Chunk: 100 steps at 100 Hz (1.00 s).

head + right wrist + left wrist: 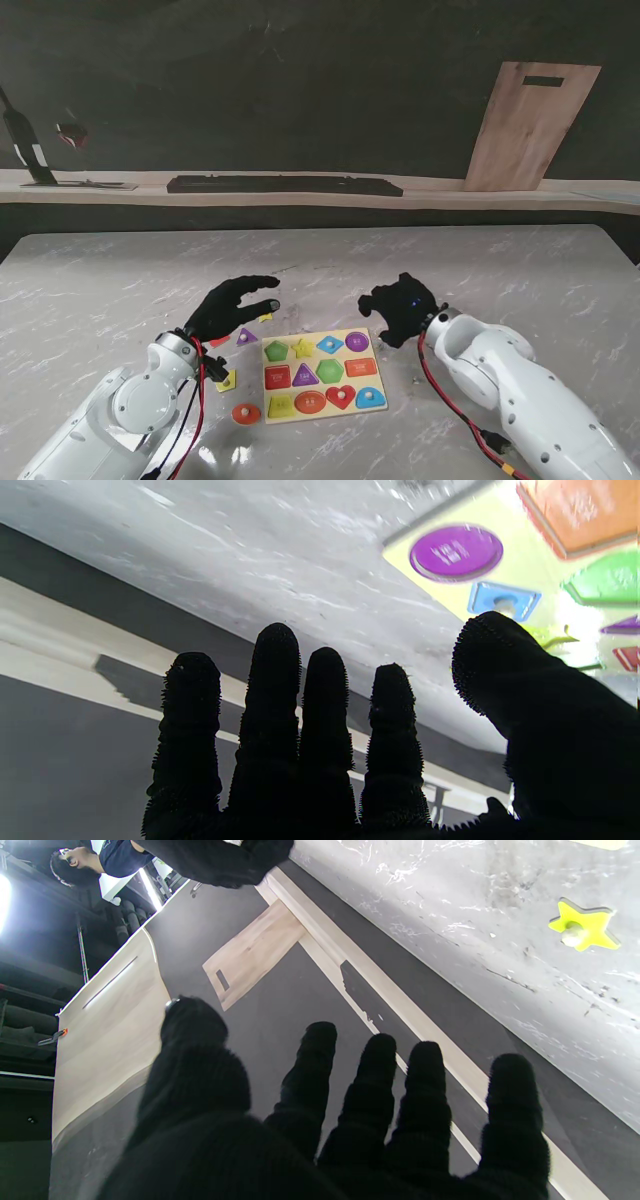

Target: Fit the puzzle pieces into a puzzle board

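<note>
Puzzle board [322,374] between loose pieces [246,412]

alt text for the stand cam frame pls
Two black-gloved robot hands, left hand and right hand, both open and empty, hover over a grey marble table flanking a yellow wooden shape-puzzle board. A purple triangle piece and an orange round piece lie loose beside its left edge.

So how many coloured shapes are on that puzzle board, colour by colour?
Green shapes: 2
Yellow shapes: 2
Blue shapes: 2
Purple shapes: 2
Red shapes: 2
Orange shapes: 2
Total on the puzzle board: 12
</note>
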Motion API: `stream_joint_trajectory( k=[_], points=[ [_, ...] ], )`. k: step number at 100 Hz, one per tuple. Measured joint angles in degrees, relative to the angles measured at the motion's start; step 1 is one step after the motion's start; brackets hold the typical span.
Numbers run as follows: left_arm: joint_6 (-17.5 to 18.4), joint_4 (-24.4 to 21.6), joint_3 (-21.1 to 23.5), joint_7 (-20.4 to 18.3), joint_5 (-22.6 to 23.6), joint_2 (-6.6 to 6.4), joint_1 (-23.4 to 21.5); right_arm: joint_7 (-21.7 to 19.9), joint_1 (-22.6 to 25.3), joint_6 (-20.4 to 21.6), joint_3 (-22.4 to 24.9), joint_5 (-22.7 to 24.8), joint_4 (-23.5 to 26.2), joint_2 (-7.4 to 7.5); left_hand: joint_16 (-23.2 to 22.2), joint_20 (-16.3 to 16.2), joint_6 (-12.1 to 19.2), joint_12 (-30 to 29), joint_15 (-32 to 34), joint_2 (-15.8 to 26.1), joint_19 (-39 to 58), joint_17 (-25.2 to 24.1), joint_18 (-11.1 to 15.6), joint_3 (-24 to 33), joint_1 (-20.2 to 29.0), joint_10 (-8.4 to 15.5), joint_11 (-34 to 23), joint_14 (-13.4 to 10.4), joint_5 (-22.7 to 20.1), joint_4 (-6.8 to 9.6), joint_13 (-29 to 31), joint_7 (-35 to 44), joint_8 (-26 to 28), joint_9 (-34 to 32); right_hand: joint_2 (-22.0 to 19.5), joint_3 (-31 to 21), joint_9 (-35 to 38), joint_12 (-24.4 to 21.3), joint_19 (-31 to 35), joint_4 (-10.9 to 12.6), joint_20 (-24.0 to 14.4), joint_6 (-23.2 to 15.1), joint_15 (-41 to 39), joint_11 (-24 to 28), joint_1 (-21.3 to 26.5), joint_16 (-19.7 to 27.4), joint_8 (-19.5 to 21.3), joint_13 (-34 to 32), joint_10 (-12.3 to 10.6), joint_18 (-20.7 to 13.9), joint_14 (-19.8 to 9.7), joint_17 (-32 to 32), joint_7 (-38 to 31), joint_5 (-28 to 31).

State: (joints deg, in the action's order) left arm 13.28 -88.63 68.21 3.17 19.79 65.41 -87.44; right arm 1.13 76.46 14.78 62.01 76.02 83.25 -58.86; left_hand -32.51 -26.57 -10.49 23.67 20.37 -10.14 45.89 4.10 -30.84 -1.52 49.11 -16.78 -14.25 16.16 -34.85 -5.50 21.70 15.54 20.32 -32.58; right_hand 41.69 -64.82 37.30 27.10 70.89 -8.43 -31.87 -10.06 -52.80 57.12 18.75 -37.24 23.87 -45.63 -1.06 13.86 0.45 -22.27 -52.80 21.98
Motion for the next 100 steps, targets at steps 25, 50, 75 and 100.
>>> stream_joint_trajectory(
  k=[25, 50, 75, 100],
  points=[
    [-0.6, 0.4, -0.8, -0.3, 0.0, -0.06, 0.6, -3.4, 9.2, 5.0, 13.6, 3.7, 4.3, 1.44, 0.0, 0.0, 0.0, 0.0, 0.0, 0.0, 0.0, 0.0, 0.0, 0.0, 0.0, 0.0, 0.0, 0.0, 0.0, 0.0, 0.0, 0.0, 0.0, 0.0, 0.4, -0.1, 1.2, -0.7, -2.5, 0.0, 0.0, -3.8, 5.0, -2.2, 0.0, 1.9, 0.6, 0.0, -0.5, -1.0, 0.0, -0.1, -0.5, 2.2],
    [-1.9, 0.9, -2.1, -1.4, -0.2, -0.14, 1.6, -6.7, 14.6, 7.0, 21.6, 4.8, 4.4, 2.39, 0.0, 0.0, 0.0, 0.0, 0.0, 0.0, 0.0, 0.0, 0.0, 0.0, 0.0, 0.0, 0.0, 0.0, 0.0, 0.0, 0.0, 0.0, 0.0, 0.0, 5.1, -3.8, 0.5, -1.5, -7.3, 0.0, 0.0, -9.9, 12.7, -5.3, 1.3, 4.5, 1.2, 2.4, -1.3, -1.1, 0.6, 1.7, -0.5, 2.2],
    [-2.9, 1.1, -2.8, -1.5, -0.2, -0.14, 2.1, -1.0, 18.8, 7.1, 26.3, 8.8, 2.9, 3.24, 0.0, 0.0, 0.0, 0.0, 0.0, 0.0, 0.0, 0.0, 0.0, 0.0, 0.0, 0.0, 0.0, 0.0, 0.0, 0.0, 0.0, 0.0, 0.0, 0.0, 7.9, -6.7, 2.5, -1.2, -7.5, 0.0, 0.0, -9.4, 7.9, -4.2, 2.3, 2.0, 1.3, 0.2, -4.9, -2.3, -2.5, -1.4, -2.0, 2.2],
    [-2.9, 1.3, -2.9, -1.6, -0.1, -0.12, 2.2, 5.4, 21.1, 5.2, 27.5, 10.0, 0.4, 3.76, 0.0, 0.0, 0.0, 0.0, 0.0, 0.0, 0.0, 0.0, 0.0, 0.0, 0.0, 0.0, 0.0, 0.0, 0.0, 0.0, 0.0, 0.0, 0.0, 0.0, 10.3, -7.3, 9.4, -1.3, -7.1, -1.1, 0.0, -9.8, 5.0, -2.9, 3.0, 1.0, 2.0, -4.3, -7.7, -3.5, -4.1, -4.4, -5.3, 6.7]
  ],
)
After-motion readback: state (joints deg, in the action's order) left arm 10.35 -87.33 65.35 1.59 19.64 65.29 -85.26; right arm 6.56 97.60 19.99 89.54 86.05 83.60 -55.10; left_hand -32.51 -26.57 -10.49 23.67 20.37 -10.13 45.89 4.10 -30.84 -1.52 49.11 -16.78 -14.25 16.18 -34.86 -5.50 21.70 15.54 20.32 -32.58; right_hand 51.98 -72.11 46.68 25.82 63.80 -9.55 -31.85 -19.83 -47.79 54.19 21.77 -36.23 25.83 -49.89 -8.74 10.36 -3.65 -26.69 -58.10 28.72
